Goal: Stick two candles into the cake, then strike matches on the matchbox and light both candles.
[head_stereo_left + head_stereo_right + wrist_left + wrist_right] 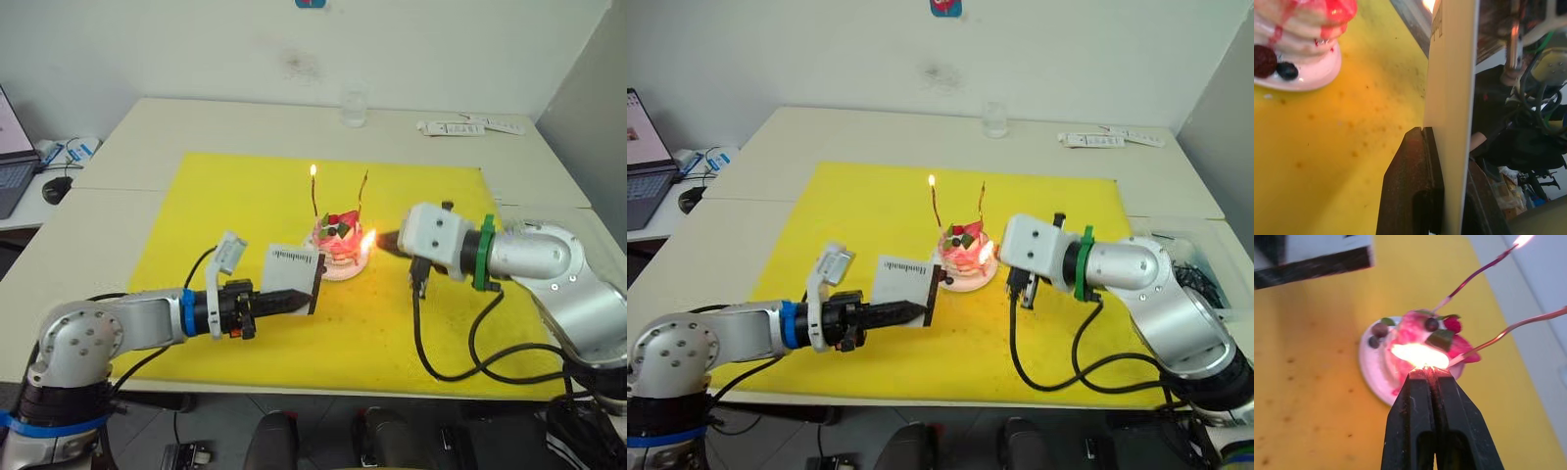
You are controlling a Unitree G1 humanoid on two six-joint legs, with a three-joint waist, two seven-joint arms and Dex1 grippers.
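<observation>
Clenched around a burning match, our right gripper holds its two black fingers pressed together, the flame flaring at their tips just beside the cake on the robot's right. Our left gripper grasps the flat white rectangular matchbox by its lower edge, holding it upright above the cloth with its black striking strip on the side toward the cake.

We see the wide yellow cloth covering the middle of the pale table, with both arms reaching over it. Near its centre stands the small round pink-and-white cake, topped with a red strawberry, green leaf and dark berries, on its small white plate. The matchbox hangs close to the plate on the robot's left, not touching it.

Two very thin, wavy reddish-brown candles rise from the cake. The left candle carries a small flame at its tip; the right candle shows none.

At the table's far edge stand a clear drinking glass and, to the right, white remote controls.
</observation>
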